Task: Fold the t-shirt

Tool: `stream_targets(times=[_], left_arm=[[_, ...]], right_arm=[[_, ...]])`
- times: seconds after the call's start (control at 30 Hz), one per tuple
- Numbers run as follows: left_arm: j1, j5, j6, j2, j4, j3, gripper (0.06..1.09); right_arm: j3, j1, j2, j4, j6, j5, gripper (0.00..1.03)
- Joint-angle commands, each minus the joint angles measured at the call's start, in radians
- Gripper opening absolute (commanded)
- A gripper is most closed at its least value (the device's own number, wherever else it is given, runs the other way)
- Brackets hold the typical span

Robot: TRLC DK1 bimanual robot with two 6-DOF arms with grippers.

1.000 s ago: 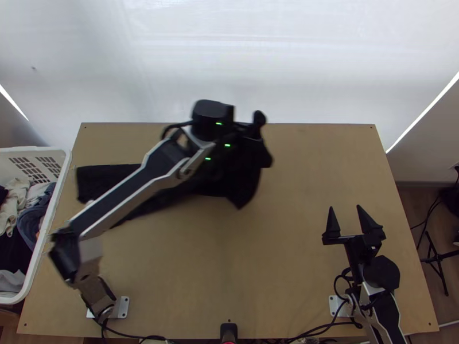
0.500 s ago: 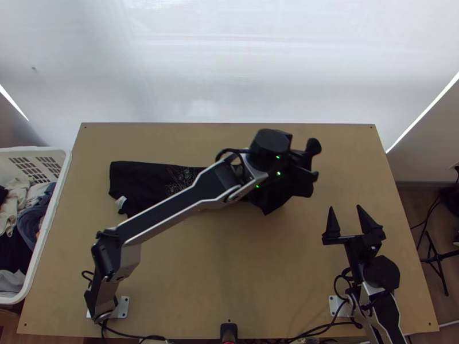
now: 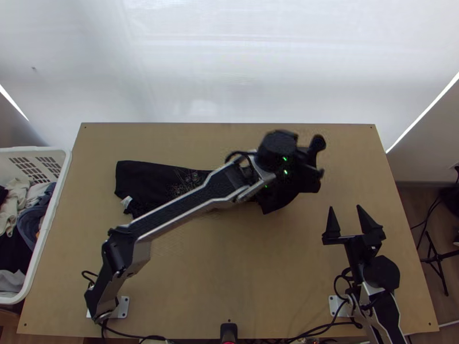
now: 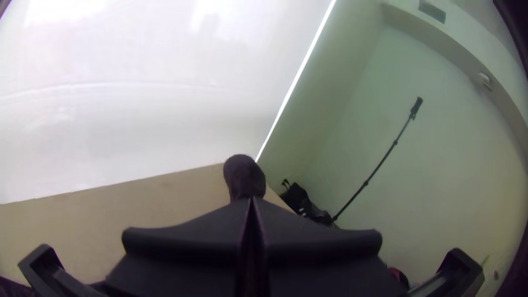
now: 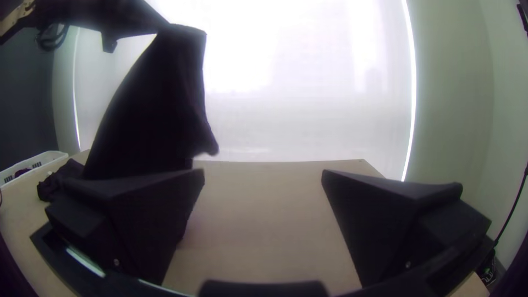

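While the left gripper point(image 4: 252, 200) clamped its fingers on the black t-shirt point(image 5: 148, 110), a shallow hold risked a bunched drop. The right gripper point(image 5: 263, 175) had fingers apart.

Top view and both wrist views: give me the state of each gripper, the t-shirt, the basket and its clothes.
Left gripper: shut on the black t-shirt, raised.
Right gripper: open, nothing between its fingers.
Black t-shirt: one part lying on the table, the other lifted and hanging from the left gripper; not neatly folded.
White basket: uncovered, holding clothes.
Clothes: loosely heaped.
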Motion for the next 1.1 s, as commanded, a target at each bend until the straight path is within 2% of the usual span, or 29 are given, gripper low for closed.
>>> stream_targets(times=[0.0, 0.17, 0.3, 0.43, 0.57, 0.8, 0.87, 1.07], left_arm=[[0.122, -0.008, 0.004, -0.101, -0.002, 0.036, 0.09], [0.235, -0.016, 0.006, -0.249, 0.045, 0.039, 0.09], [0.383, -0.082, 0.066, -0.338, 0.053, 0.037, 0.09], [0.611, -0.075, 0.081, -0.395, -0.019, 0.013, 0.09], [0.857, -0.011, 0.083, -0.415, -0.084, -0.044, 0.09], [1.196, 0.113, 0.078, -0.418, -0.004, -0.368, 0.09], [1.260, 0.123, 0.089, -0.423, 0.036, -0.463, 0.09], [1.374, 0.155, 0.193, -0.486, 0.157, -0.774, 0.09]], right_arm=[[0.000, 0.000, 0.000, 0.000, -0.001, 0.000, 0.99], [0.000, 0.000, 0.000, 0.000, -0.001, 0.000, 0.99], [0.000, 0.000, 0.000, 0.000, -0.001, 0.000, 0.99], [0.002, 0.000, 0.000, 0.000, -0.001, 0.000, 0.99], [0.002, 0.000, 0.000, 0.000, -0.001, 0.000, 0.99], [0.000, 0.000, 0.000, 0.000, -0.001, 0.000, 0.99], [0.000, 0.000, 0.000, 0.000, -0.001, 0.000, 0.99], [0.000, 0.000, 0.000, 0.000, -0.001, 0.000, 0.99]])
